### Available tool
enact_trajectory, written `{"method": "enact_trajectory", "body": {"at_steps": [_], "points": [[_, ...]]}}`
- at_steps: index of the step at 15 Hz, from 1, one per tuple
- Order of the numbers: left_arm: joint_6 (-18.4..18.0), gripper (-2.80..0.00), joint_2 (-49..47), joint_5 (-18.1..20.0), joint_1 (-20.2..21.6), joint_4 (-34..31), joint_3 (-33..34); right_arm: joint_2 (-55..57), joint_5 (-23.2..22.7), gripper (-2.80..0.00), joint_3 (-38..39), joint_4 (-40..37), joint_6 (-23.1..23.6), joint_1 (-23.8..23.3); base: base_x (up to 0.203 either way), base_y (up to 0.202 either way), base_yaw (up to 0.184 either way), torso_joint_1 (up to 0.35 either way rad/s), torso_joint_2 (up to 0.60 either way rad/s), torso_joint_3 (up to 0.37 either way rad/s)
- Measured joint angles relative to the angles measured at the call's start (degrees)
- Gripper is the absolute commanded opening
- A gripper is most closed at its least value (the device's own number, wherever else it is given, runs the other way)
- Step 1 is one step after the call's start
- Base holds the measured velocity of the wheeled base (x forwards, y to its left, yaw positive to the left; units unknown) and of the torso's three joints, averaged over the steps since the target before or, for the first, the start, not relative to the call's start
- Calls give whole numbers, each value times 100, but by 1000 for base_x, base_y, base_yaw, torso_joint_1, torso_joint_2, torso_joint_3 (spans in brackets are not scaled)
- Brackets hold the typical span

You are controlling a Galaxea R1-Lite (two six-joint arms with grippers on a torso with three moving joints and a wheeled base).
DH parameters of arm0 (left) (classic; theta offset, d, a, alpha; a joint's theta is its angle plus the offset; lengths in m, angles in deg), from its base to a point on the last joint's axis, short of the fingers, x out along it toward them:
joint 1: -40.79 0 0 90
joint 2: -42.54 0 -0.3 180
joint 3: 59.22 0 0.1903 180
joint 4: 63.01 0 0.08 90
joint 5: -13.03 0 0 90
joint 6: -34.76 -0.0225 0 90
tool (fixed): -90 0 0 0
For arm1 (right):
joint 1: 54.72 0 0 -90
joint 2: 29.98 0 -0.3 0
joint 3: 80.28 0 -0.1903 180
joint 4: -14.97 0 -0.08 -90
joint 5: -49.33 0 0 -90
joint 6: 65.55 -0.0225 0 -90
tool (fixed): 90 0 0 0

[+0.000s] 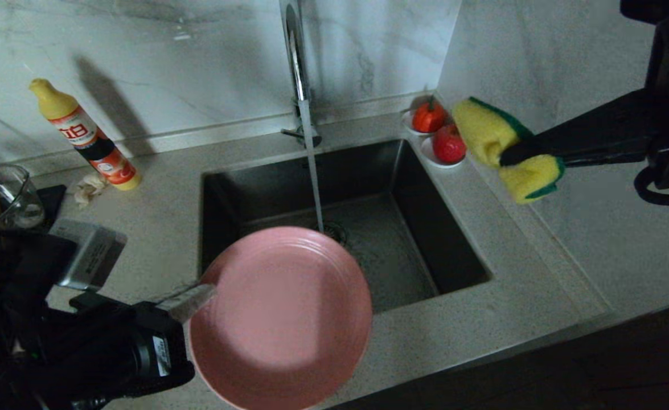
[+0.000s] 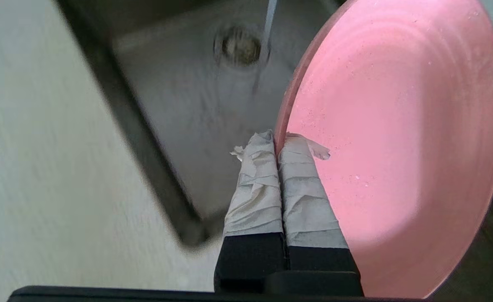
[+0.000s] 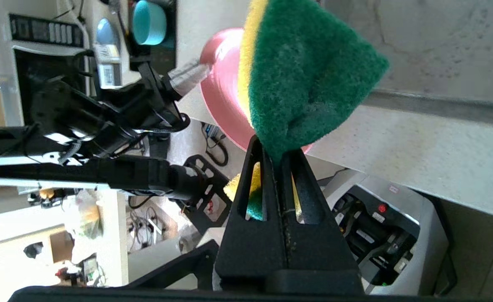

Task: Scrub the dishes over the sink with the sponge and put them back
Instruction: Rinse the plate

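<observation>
The pink plate [image 1: 280, 316] hangs tilted over the sink's [image 1: 436, 222] front left corner, its face turned up. My left gripper [image 1: 195, 299] is shut on the plate's left rim, and its taped fingers [image 2: 305, 188] pinch that edge. In the left wrist view the plate [image 2: 397, 138] fills the frame beside the drain [image 2: 238, 45]. The yellow and green sponge [image 1: 502, 148] is folded in my right gripper [image 1: 508, 158], which is shut on it, high over the counter right of the sink. The right wrist view shows the sponge [image 3: 305, 71], the plate [image 3: 221, 92] and the teal bowl [image 3: 149, 22] far off.
Water runs from the chrome faucet [image 1: 295, 57] into the sink just behind the plate. Two white saucers with red fruit [image 1: 449, 145] stand at the sink's back right corner. A detergent bottle [image 1: 86, 136], crumpled paper [image 1: 88, 188] and a glass jug with chopsticks [image 1: 4, 196] sit on the left counter.
</observation>
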Motion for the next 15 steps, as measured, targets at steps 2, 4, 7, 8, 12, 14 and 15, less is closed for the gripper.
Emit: {"method": "enact_trajectory", "body": {"at_steps": [2, 4, 7, 8, 12, 14, 15], "points": [[346, -280, -158, 30, 162, 4, 132, -101, 0, -280, 115, -2, -10, -71, 0, 0, 0, 0, 0, 0], [636, -280, -401, 52, 327, 19, 167, -187, 1, -280, 230, 1, -10, -137, 0, 0, 0, 0, 0, 0], [1015, -280, -937, 63, 685, 61, -96, -297, 1, -280, 333, -5, -12, -157, 0, 0, 0, 0, 0, 0], [1232, -280, -1131, 69, 794, 69, -266, -335, 0, -280, 385, 2, -12, -157, 0, 0, 0, 0, 0, 0], [1760, -280, -1893, 193, 1049, 76, -1068, -499, 0, -280, 716, 39, -6, -162, 0, 0, 0, 0, 0, 0], [1854, -280, -2243, 201, 1145, 78, -1443, -592, 1, -280, 978, 56, -4, -162, 0, 0, 0, 0, 0, 0], [1880, -280, -2434, 204, 1176, 78, -1607, -641, 0, -280, 1098, 61, 0, -167, 0, 0, 0, 0, 0, 0]]}}
